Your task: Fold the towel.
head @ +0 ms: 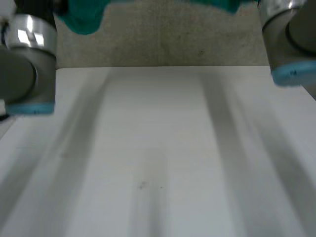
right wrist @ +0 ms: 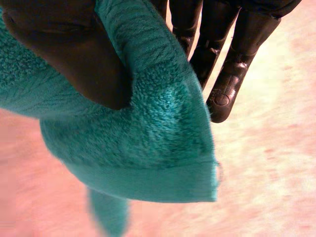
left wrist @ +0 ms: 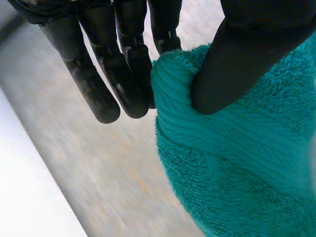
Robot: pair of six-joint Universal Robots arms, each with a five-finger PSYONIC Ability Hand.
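Holds the teal towel (head: 81, 19) high beyond the far edge of the white table (head: 158, 148) in the head view, slung between the two arms. Pinches a bunched edge of it between thumb and fingers of the left hand (left wrist: 118, 74) in the left wrist view, and clamps a hemmed corner likewise with the right hand (right wrist: 64, 54) in the right wrist view. Looks like the spreading step, calling next for lowering the cloth flat and taut onto the table before any fold.

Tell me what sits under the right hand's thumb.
Under the thumb of the right hand lies the teal towel, pinched against the fingers behind it. The thumb covers the patch it presses, and the towel hides where those fingers meet it.
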